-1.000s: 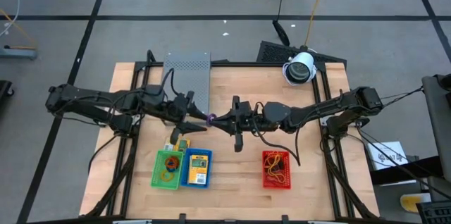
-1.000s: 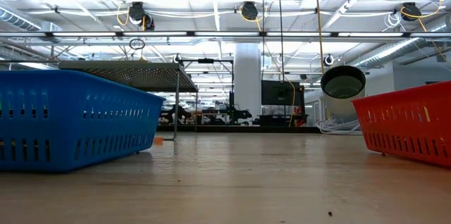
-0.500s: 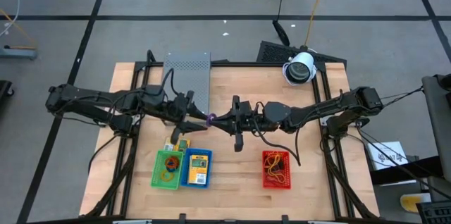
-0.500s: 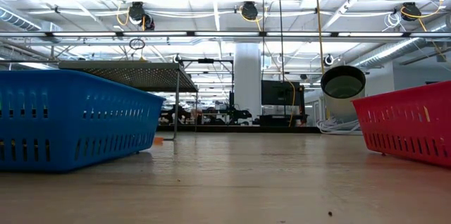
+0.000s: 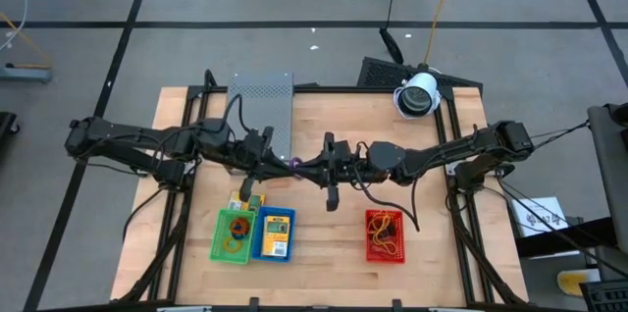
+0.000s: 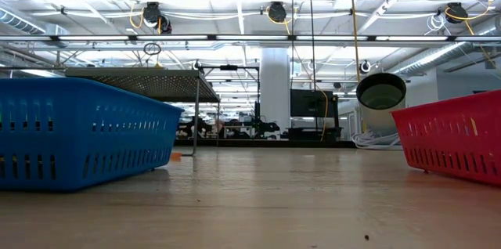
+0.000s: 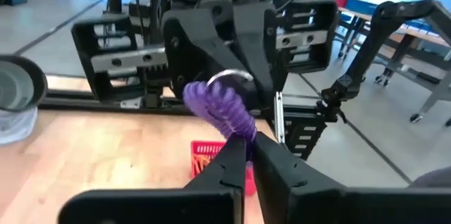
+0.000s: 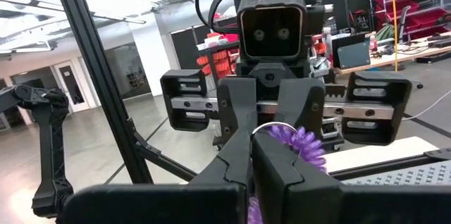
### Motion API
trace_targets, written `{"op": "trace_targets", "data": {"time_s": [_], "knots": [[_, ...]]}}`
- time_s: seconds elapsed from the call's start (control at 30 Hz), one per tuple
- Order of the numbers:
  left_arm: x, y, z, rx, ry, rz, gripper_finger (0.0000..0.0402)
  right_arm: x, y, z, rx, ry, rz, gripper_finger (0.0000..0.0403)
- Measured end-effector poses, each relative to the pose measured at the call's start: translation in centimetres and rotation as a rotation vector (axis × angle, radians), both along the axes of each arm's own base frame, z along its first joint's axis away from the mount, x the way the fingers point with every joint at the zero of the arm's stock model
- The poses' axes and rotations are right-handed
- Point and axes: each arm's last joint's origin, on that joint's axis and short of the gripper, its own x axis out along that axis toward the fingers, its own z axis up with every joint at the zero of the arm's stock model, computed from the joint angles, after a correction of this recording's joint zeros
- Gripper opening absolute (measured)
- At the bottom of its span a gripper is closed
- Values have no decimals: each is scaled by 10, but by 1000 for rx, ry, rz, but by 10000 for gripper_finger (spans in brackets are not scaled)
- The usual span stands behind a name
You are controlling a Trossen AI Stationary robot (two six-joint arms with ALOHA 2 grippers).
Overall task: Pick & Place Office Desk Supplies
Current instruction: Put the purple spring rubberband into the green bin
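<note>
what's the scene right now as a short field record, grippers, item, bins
left gripper: shut on purple coil
right gripper: shut on purple coil
purple coil: held between both grippers, above the table centre
green bin: near edge, holds rubber-band loops
blue bin: touching green bin, holds yellow packet
red bin: near edge, holds bands
grey perforated box: far side

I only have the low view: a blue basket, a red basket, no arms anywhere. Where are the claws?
Observer: Both are raised over mid-table, tip to tip, the left claw facing the right claw.
Operator: Is either one holding anything?
Observer: Yes. Both claws are shut on one purple coiled loop, which is pinched between them.
Operator: What's inside the red basket?
Observer: From above, the red basket holds a tangle of thin orange bands.
</note>
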Motion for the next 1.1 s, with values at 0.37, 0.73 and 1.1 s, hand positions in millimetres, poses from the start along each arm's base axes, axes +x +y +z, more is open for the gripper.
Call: {"op": "trace_targets", "data": {"time_s": [0.37, 0.73, 1.1], "knots": [[0, -1, 3, -25, -19, -24, 6, 0, 0, 2, 3, -19, 0, 1], [0, 0, 2, -47, -10, -12, 5, -1, 0, 5, 115, -45, 25, 86], [-15, 2, 9, -46, -6, 22, 5, 0, 0, 2, 143, -20, 34, 173]]}}
